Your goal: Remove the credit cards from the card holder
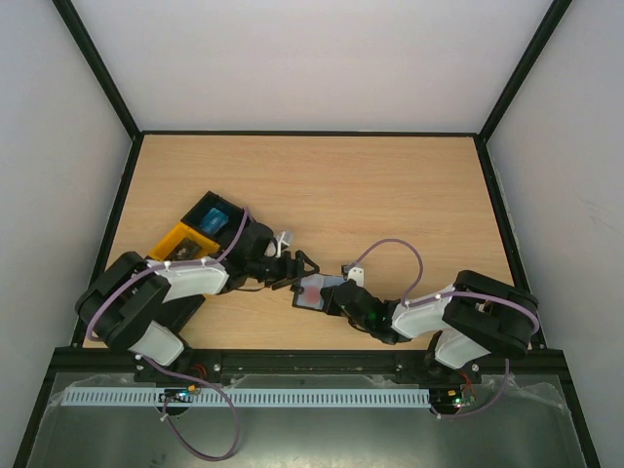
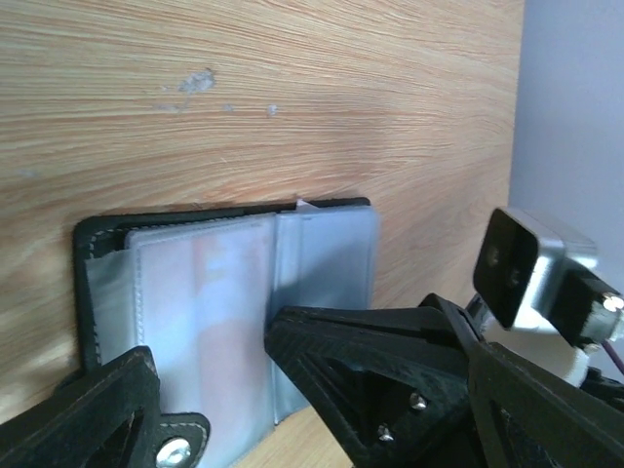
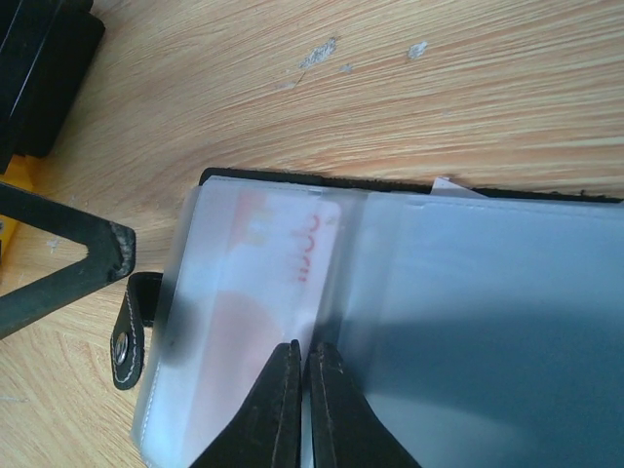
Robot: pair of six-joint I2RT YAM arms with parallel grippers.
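The black card holder [image 1: 320, 297] lies open on the table between the two arms. Its grey-blue translucent pockets face up in the left wrist view [image 2: 322, 263] and in the right wrist view [image 3: 478, 312]. A red/pink card [image 3: 278, 263] sits inside the left pocket and shows as a pink blur in the left wrist view [image 2: 210, 292]. My right gripper [image 3: 304, 375] is pinched shut on the pocket panel at the fold beside that card. My left gripper [image 2: 224, 390] is open, its fingers straddling the holder's near edge. A blue card [image 1: 213, 220] lies in a black tray.
A black tray [image 1: 230, 214] and an orange tray [image 1: 175, 241] stand at the left, behind the left arm. The holder's snap tab [image 3: 125, 336] sticks out on its left. One left finger [image 3: 68, 273] shows in the right wrist view.
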